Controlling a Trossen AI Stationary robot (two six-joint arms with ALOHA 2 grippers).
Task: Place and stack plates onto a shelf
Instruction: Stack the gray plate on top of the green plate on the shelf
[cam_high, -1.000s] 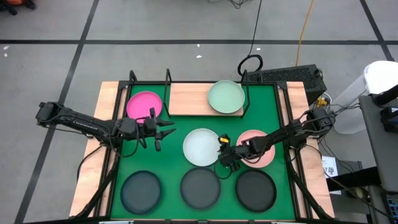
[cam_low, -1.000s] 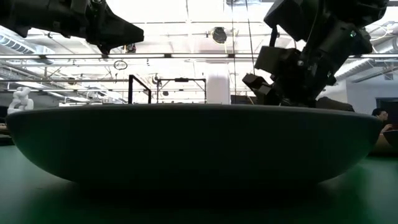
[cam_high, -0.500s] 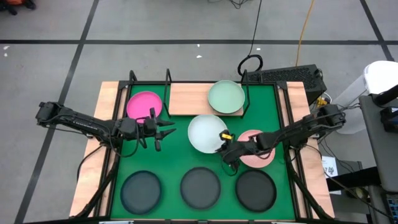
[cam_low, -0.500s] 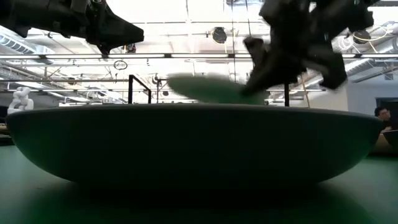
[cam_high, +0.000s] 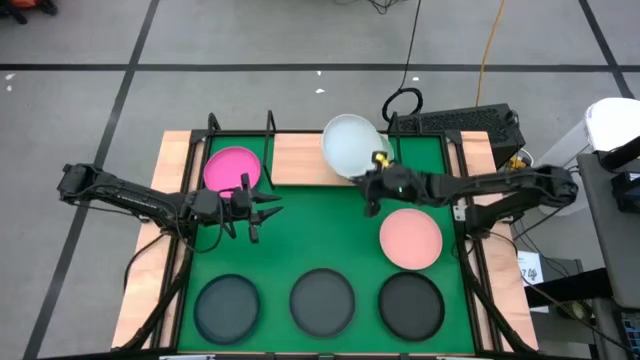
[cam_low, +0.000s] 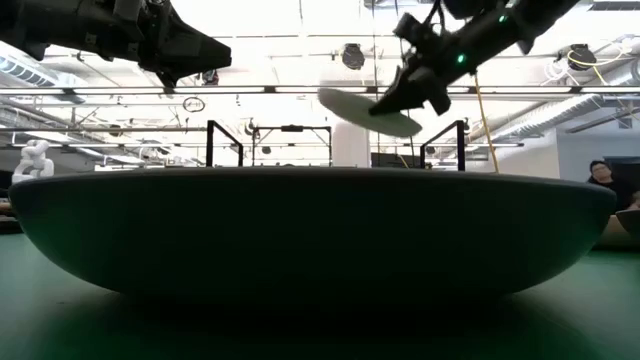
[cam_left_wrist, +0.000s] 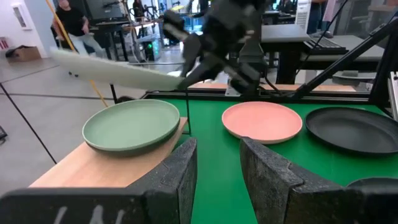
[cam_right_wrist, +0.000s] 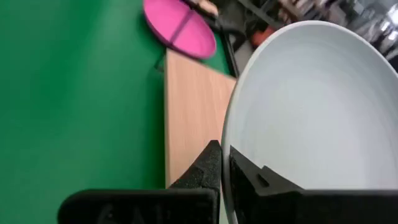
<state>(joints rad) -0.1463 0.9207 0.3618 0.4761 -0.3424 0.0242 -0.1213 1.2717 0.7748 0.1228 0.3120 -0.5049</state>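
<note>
Nearest the front edge of the green mat (cam_high: 300, 240) sit three dark grey plates in a row: left one (cam_high: 226, 305), middle one (cam_high: 322, 299) and right one (cam_high: 411, 305). All are round, shallow, matte and smooth-looking. In the low view the middle one fills most of the shot as a wide dark bowl shape with a thin upturned rim.

A bit further back on the right is the salmon pink plate (cam_high: 410, 238), same round shallow form, lying flat on the felt-like mat.

On the left side the left gripper (cam_high: 262, 211) hangs over the mat beside the hot pink plate (cam_high: 233, 168), its chunky dark fingers (cam_left_wrist: 171, 177) set apart with nothing between them.

Further back, the right gripper (cam_high: 372, 186) is pinched tight on the rim of the white plate (cam_high: 349, 145), a glossy pale disc held up in the air, tilted, above the pale green plate (cam_left_wrist: 132, 125). That green one rests on the right end of the shelf (cam_high: 300, 158), a flat rectangular board of light wood with visible grain, lying along the mat's far edge. From above the white plate hides the green one almost fully.

Black metal posts (cam_high: 240, 128) stand at the table's far side
</note>
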